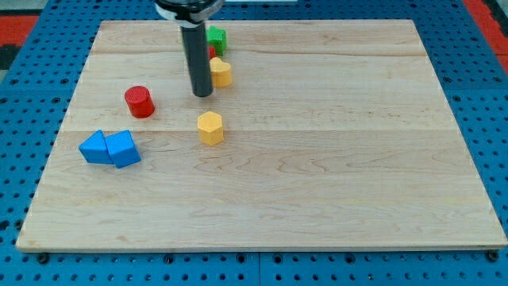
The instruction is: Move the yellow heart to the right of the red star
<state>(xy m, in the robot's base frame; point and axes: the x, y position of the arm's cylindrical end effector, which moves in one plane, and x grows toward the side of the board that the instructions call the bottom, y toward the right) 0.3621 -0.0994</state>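
The arm carries no jaws, only a dark rod, so nothing is being grasped. My tip (202,94) is resting on the wooden worktop (333,159) in its upper-left part, just to the view's left of the yellow heart (221,71). Whether the rod is actually touching the heart cannot be told; they are sitting very close.

The yellow heart is lying near the view's top edge of the worktop. A sliver of a red block (211,51), its shape not readable, is showing just above the heart, mostly hidden behind the rod. A green block (217,36) is sitting right above that, close to the top edge; its shape is also unclear.

Below the tip, toward the view's bottom, a yellow hexagon (210,127) is standing apart from the others. To the view's left of the tip, a red cylinder (139,102) is standing upright, well apart from the rod.

Farther left and lower, two blue blocks (109,148) are lying touching each other near the worktop's left edge.
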